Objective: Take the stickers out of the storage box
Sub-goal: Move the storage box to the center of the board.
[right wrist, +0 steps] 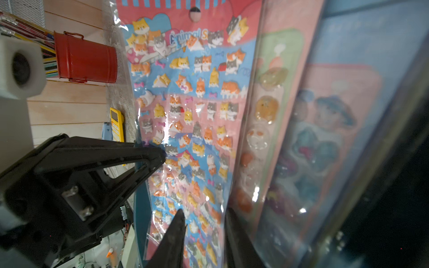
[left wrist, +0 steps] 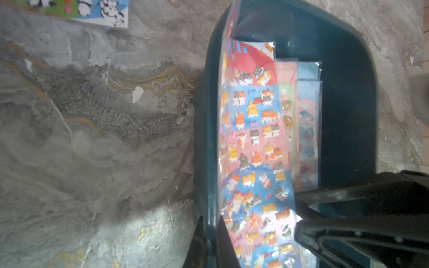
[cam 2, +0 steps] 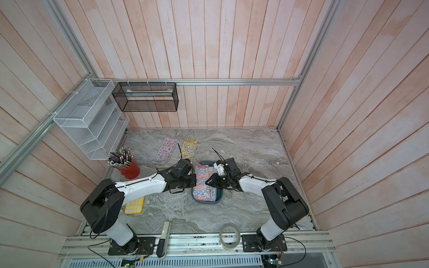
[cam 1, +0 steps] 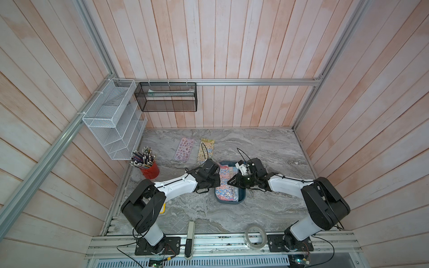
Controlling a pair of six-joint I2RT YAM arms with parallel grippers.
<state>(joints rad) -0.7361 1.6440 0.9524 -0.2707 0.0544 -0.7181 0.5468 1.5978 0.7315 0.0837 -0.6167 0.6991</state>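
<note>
Step in hand: R claw (right wrist: 204, 215) is straddling top sheet (right wrist: 197, 104) edge, part-open, gripping nothing yet. L claw (left wrist: 210, 232), fully shut, is clamping storage box (cam 1: 229, 203) wall. Stickers (cam 1: 226, 185) are lying in box, bench (cam 1: 267, 150) ctr. Next: pinch, lift sheet clear.

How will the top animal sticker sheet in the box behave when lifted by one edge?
Probably floppy: the top sticker sheet is thin and curves up against the storage box rim. Likely slippery: its clear sleeve shows glare. Probably light, so pinching one edge should lift it.
</note>
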